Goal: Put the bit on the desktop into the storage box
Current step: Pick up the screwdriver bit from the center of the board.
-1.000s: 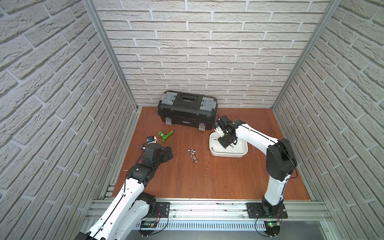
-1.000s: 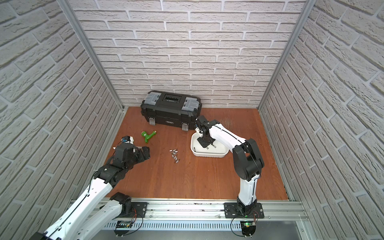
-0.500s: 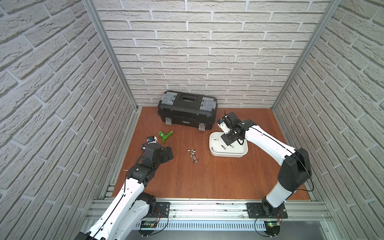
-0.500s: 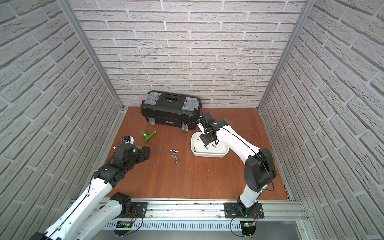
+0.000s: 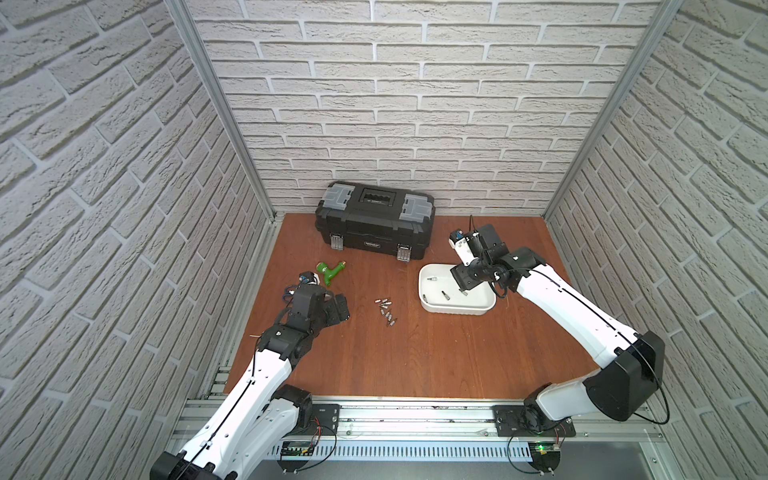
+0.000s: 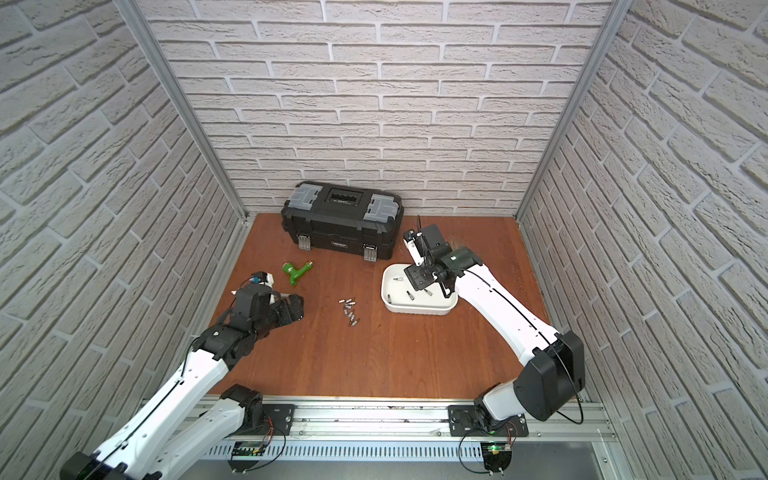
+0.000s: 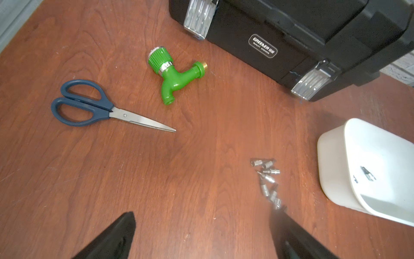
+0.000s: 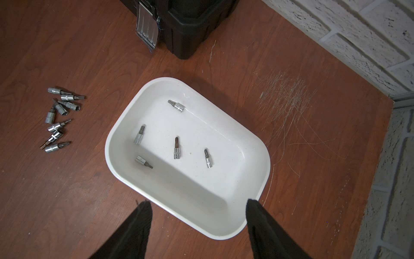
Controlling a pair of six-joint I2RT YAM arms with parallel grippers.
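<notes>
Right gripper (image 8: pixel 198 201) spread over storage box (image 8: pixel 201 179); left gripper (image 7: pixel 203 212) spread; scuffed desktop (image 8: pixel 313 179), brick walls (image 5: pixel 415 104).

A black toolbox (image 5: pixel 374 222) is sitting at the far side, close against the brick wall (image 5: pixel 415 104), and is showing in both top views. Two grey lid compartments (image 5: pixel 338 197) are flanking its black handle, and two silver latches (image 5: pixel 336 241) are hanging on its near face. A green plastic tap (image 5: pixel 329 272) is lying on its side, nearer than the toolbox and to its left, apart from it, with its brass-coloured threaded end pointing right. Scissors (image 7: pixel 100 109) with dark blue handles are lying shut near the tap without touching it, showing whole only in the left wrist view. A silver aluminium rail (image 5: pixel 415 419) is running left to right along the near edge.
</notes>
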